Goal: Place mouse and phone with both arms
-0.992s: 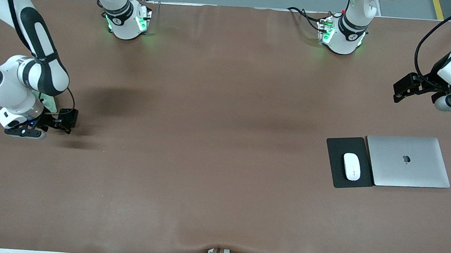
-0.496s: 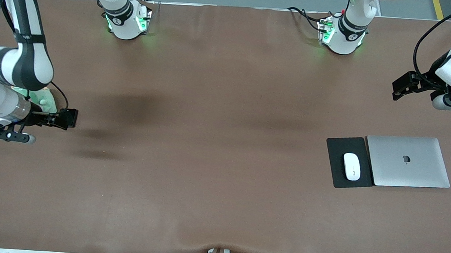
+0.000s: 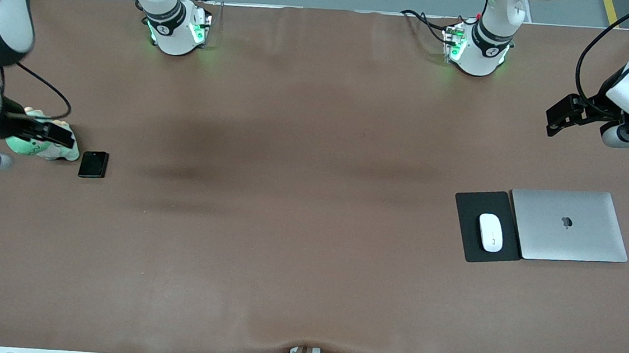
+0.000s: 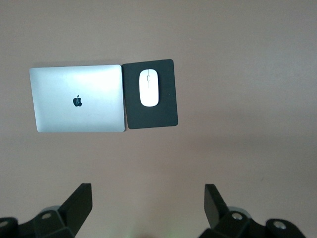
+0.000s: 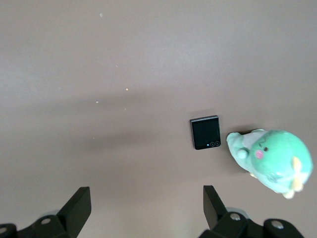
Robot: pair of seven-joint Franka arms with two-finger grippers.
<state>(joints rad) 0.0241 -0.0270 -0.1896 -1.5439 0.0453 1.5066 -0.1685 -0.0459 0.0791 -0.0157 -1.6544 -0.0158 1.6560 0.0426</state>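
Note:
The white mouse lies on a black mouse pad toward the left arm's end of the table. The small black phone lies flat on the table toward the right arm's end, beside a green plush toy. My right gripper hangs open and empty over the plush toy, clear of the phone. My left gripper is open and empty, raised over bare table well apart from the mouse.
A closed silver laptop lies flush against the mouse pad, on its side toward the left arm's end of the table. Both arm bases stand along the table's edge farthest from the front camera. Brown table stretches between phone and pad.
My right arm has lifted and drawn back toward its end of the table, uncovering the phone, which stays where it was. The left gripper has crept slightly upward.

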